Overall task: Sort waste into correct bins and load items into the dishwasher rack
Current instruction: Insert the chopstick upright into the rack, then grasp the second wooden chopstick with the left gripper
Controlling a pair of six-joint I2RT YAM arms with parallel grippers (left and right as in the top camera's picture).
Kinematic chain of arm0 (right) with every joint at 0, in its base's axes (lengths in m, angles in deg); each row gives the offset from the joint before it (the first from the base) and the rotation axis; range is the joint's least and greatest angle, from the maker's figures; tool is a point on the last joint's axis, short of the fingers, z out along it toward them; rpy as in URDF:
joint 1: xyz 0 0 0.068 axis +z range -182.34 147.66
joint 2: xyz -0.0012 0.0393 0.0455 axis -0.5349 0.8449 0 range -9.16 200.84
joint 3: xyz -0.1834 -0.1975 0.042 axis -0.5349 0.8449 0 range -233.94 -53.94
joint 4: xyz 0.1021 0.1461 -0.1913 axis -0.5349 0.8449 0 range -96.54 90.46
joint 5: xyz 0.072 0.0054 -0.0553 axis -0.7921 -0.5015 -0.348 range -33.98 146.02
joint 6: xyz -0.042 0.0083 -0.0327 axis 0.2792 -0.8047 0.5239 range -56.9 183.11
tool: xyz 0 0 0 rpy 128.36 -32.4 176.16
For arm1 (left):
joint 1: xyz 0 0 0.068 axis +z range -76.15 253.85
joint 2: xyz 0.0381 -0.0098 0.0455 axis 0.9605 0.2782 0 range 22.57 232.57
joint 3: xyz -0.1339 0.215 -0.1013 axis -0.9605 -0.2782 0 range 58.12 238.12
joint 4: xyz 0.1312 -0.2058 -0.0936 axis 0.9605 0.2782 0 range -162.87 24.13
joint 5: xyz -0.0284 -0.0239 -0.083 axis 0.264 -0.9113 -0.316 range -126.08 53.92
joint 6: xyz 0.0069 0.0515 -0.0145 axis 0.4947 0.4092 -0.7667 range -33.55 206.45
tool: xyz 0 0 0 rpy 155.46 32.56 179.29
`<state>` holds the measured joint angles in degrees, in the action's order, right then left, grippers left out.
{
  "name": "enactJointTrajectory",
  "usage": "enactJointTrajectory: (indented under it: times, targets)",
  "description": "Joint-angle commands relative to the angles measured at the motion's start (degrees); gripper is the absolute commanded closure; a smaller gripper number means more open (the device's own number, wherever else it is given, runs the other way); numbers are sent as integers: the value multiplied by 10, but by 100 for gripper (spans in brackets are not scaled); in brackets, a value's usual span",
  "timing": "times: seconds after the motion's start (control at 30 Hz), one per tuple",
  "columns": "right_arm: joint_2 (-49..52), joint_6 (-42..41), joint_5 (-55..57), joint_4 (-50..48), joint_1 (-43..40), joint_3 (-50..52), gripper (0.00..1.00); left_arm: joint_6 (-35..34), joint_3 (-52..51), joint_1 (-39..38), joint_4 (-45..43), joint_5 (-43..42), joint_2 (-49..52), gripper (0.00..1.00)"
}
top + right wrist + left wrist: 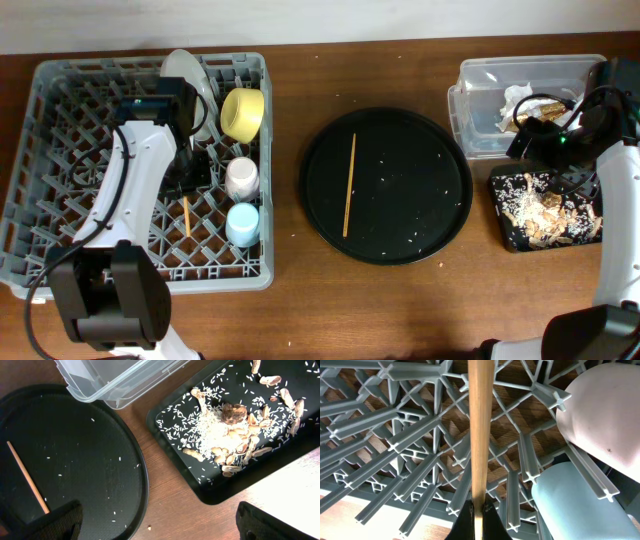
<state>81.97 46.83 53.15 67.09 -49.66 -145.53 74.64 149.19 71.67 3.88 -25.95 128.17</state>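
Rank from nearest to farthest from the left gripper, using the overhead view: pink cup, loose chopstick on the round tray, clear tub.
1. pink cup, in the rack beside the left gripper.
2. loose chopstick, centre.
3. clear tub, far right.

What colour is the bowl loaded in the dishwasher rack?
The bowl is yellow; it shows best in the overhead view.

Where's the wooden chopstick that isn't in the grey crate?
Seen from overhead, the thin wooden chopstick lies flat on the large round black tray, mid-table, between the grey plastic crate and the clear plastic tub.
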Motion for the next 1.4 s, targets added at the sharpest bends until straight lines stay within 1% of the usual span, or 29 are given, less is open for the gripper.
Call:
enactJointTrajectory:
  times: [0.0,0.03,0.07,0.1,0.13,0.2,0.23,0.27,0.3,0.33,0.37,0.43,0.47,0.6,0.67,0.7,0.73,0.83,0.9,0.97,1.0,1.07,1.1,1.13,1.17,1.23,1.27,1.3,1.37]
  targets:
    - [2,0,-1,-2,1,-6,2,10,-3,4,2,13,-6,87]
    - [2,0,-1,-2,0,-6,2,10,-3,4,2,13,-6,65]
    - [2,0,-1,-4,1,-6,2,10,-3,4,2,13,-6,57]
    - [2,0,-1,-4,1,-6,2,10,-3,4,1,13,-6,51]
    - [2,0,-1,-4,0,-6,2,10,-3,4,-3,10,-6,49]
    - [2,0,-1,-4,1,-6,2,10,14,3,-5,-26,-6,49]
    - [2,0,-1,-3,1,-6,1,12,74,-20,5,-53,-9,49]
    - [2,0,-1,-3,1,-6,2,13,101,-37,6,-54,-10,47]
    - [2,0,-1,-3,1,-6,2,40,134,-74,-3,-64,-10,41]
    - [2,0,-1,-2,1,-6,2,55,140,-108,-33,-83,-10,35]
    - [2,0,-1,-2,1,-6,2,59,140,-142,-62,-96,-4,33]
    - [2,0,-1,-2,1,-6,2,59,140,-202,-101,-100,24,33]
    - [2,0,-1,-1,1,-6,2,59,140,-258,-125,-109,71,33]
    - [2,0,-1,-2,0,-6,2,54,140,-335,-142,-119,157,33]
    - [2,0,-1,-1,0,-6,2,25,140,-363,-146,-118,183,35]
    - [2,0,-1,-1,1,-6,2,-3,140,-372,-148,-116,200,38]
    - [2,0,-1,0,0,-6,2,-16,140,-375,-148,-116,210,40]
    - [2,0,-1,1,0,-6,2,-32,140,-384,-152,-116,255,45]
    - [2,0,-1,1,1,-6,2,-51,140,-385,-153,-101,264,65]
    - [2,0,-1,2,0,-6,2,-51,140,-387,-155,-100,285,67]
    - [2,0,-1,2,1,-6,2,-51,140,-387,-154,-99,286,72]
    - [2,0,-1,2,1,-6,2,-53,140,-389,-155,-99,286,94]
    - [2,0,-1,2,0,-6,2,-52,140,-391,-154,-97,287,99]
    - [2,0,-1,2,0,-6,2,-46,148,-392,-148,-98,287,100]
    - [2,0,-1,3,0,-6,2,-44,165,-392,-135,-97,287,100]
    - [2,0,0,3,0,-6,2,-44,256,-387,-56,-67,286,99]
    - [2,0,-1,2,0,-6,2,-44,356,-371,33,-28,286,99]
    - [2,0,-1,3,0,-6,2,-44,415,-358,86,-17,286,100]
    - [2,0,-1,3,0,-6,2,-44,497,-333,156,-17,286,100]
